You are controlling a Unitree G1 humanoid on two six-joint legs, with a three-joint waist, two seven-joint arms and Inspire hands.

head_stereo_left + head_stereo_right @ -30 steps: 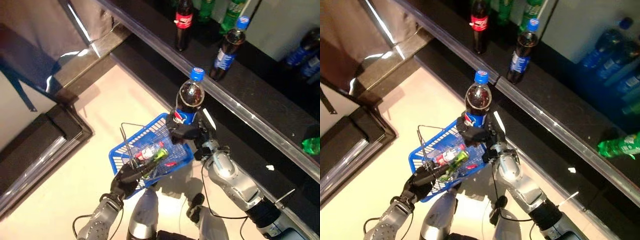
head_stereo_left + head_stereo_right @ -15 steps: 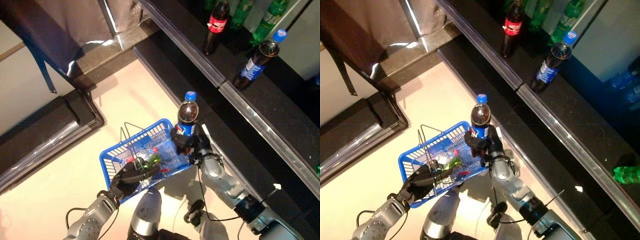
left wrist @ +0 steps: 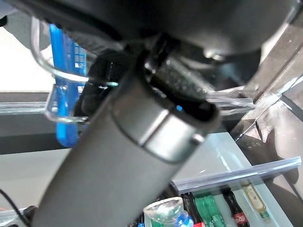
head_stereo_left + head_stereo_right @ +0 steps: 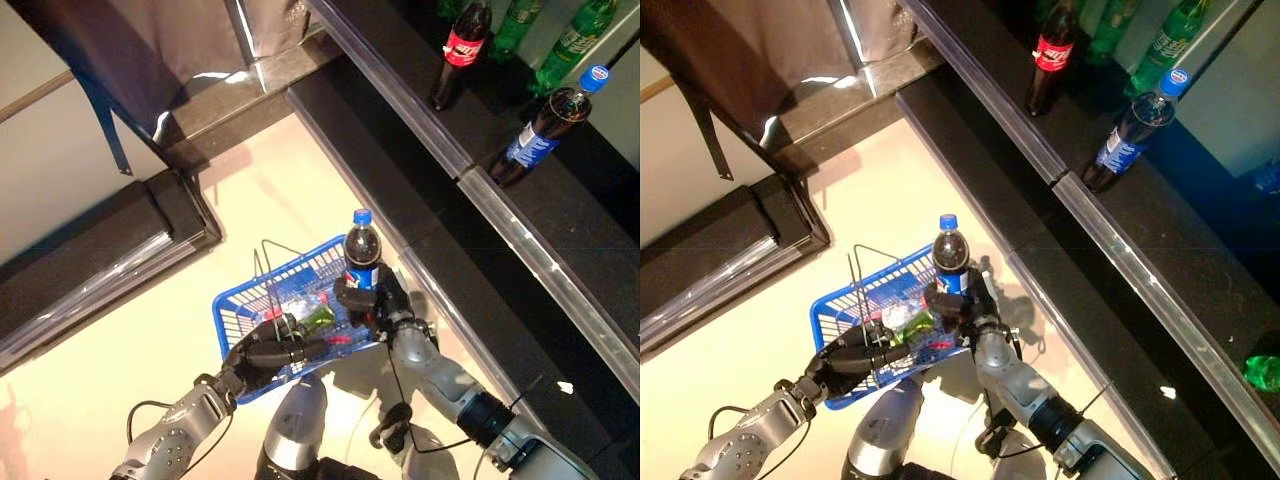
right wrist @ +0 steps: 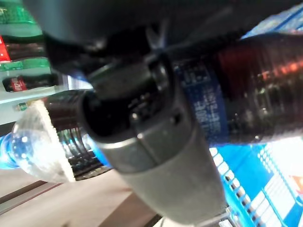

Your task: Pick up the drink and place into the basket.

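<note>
One cola bottle (image 4: 361, 258) upright, clasped in right hand (image 4: 372, 300) over blue basket (image 4: 237, 307); left hand (image 4: 262, 355) grips basket's handles.

The basket (image 4: 240, 310) at lower centre of the head views is bright blue with an open grid pattern, its thin wire handles (image 4: 268, 262) grey. Inside it lie a green item (image 4: 318, 316) and something red (image 4: 340, 340). The drink (image 4: 360, 255) standing at the basket's right edge is dark brown with a blue cap and a blue label. The right hand (image 4: 372, 298) around it and the left hand (image 4: 258, 355) at the basket's near rim are black, on silver-grey arms. On the black shelf (image 4: 600, 200) at upper right stand a dark bottle with a red label (image 4: 460, 50), a dark bottle with blue cap and label (image 4: 548, 125), and green bottles (image 4: 572, 35). The floor (image 4: 90, 370) is pale cream.
</note>
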